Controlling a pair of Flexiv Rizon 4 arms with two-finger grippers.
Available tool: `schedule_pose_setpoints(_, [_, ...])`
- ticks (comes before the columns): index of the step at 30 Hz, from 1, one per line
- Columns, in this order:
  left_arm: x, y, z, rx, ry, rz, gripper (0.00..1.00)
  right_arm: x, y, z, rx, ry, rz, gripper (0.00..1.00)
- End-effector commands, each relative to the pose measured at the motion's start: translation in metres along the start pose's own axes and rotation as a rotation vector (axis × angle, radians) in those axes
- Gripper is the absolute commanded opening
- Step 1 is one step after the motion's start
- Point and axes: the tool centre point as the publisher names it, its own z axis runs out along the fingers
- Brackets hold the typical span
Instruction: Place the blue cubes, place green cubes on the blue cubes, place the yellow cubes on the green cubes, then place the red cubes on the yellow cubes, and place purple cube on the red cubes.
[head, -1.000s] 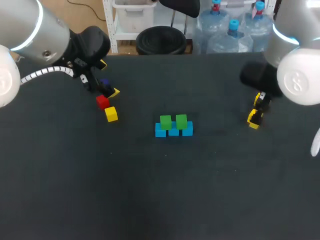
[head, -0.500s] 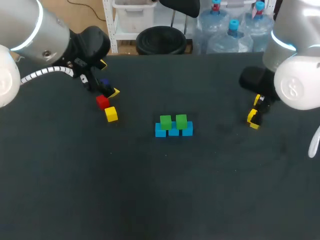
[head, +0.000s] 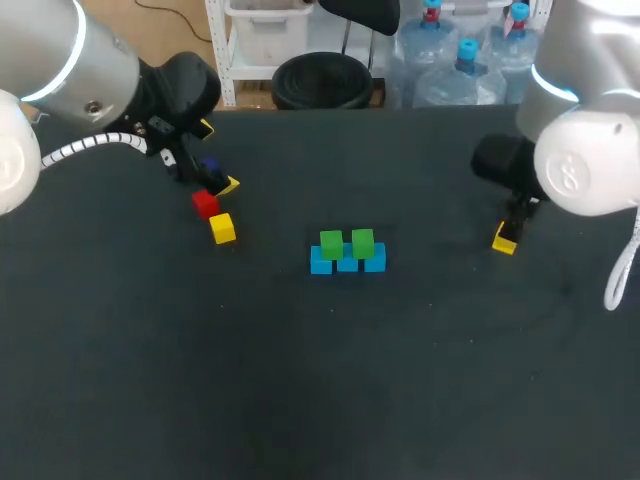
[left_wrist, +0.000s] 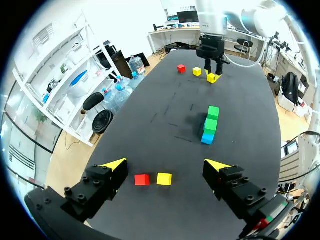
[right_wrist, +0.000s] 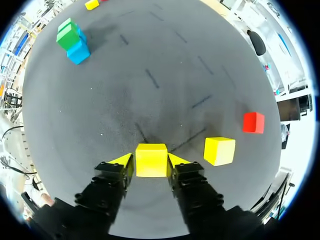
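Note:
Blue cubes (head: 347, 262) lie in a row at mid-table, with two green cubes (head: 346, 243) on top of them. They show as a small stack (right_wrist: 73, 40) far ahead in the right wrist view. My right gripper (right_wrist: 151, 162) is closing on a yellow cube (right_wrist: 151, 159) that rests on the table; in the head view that cube (head: 504, 239) sits under the right arm. Beside it lie another yellow cube (right_wrist: 219, 150) and a red cube (right_wrist: 253, 122). My left gripper (left_wrist: 166, 166) stands open above a red cube (left_wrist: 142, 179) and a yellow cube (left_wrist: 164, 178) at the far left.
The black table (head: 300, 380) has wide bare room in front of the stack and between the two arms. My left gripper (head: 218, 157) hangs near the table's far left edge, just behind the red cube (head: 205, 203) and yellow cube (head: 222, 228).
My right gripper is closing from wide open onto the yellow cube, and the right arm has shifted slightly left. The left arm and the stack have not moved.

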Motion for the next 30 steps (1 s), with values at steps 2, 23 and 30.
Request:
schedule_pose_setpoints(2, [0.001, 0.002, 0.001, 0.004, -0.003, 0.003, 1.00, 0.000, -0.001, 0.000, -0.004, 0.004, 0.002, 0.16])
schedule_pose_setpoints(23, [0.001, 0.002, 0.001, 0.004, -0.003, 0.003, 1.00, -0.042, 0.032, -0.061, 0.048, -0.057, -0.156, 0.00])
schedule_pose_setpoints(30, [0.001, 0.002, 0.001, 0.004, -0.003, 0.003, 1.00, -0.065, 0.046, -0.076, 0.068, -0.067, -0.253, 0.00])
